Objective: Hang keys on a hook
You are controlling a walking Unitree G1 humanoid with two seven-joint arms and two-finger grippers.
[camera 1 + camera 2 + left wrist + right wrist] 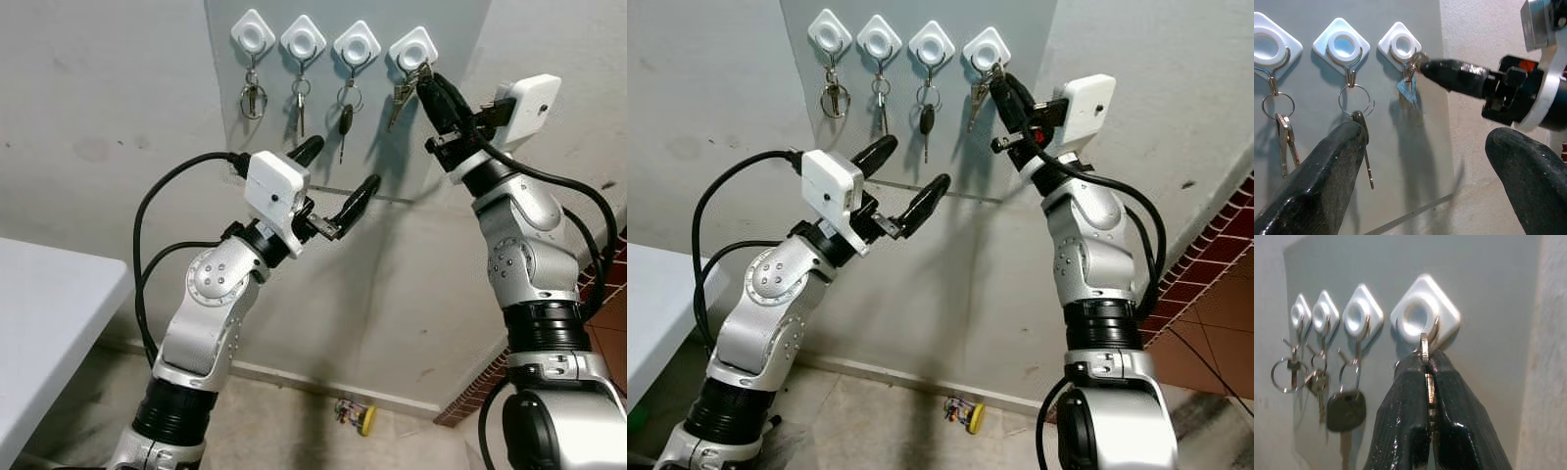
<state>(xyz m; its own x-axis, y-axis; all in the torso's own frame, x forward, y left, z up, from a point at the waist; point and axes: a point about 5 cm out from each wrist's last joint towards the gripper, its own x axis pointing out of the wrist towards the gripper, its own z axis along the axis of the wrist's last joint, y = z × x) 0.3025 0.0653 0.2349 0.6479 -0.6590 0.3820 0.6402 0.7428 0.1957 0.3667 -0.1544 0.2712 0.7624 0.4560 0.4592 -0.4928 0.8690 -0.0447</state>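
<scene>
Several white diamond-shaped hooks are fixed in a row on a grey wall panel. The three to the left carry key sets. At the rightmost hook my right gripper is shut on a key ring, right under the hook's wire loop. A bunch of keys dangles from that ring beside the black fingers. In the left wrist view the same keys hang just below the hook. My left gripper is raised in front of the panel's lower edge, open and holding nothing.
A black car key hangs from the third hook. A white table stands at the lower left. A small yellow object lies on the floor by the wall. Brick-patterned flooring shows at the right.
</scene>
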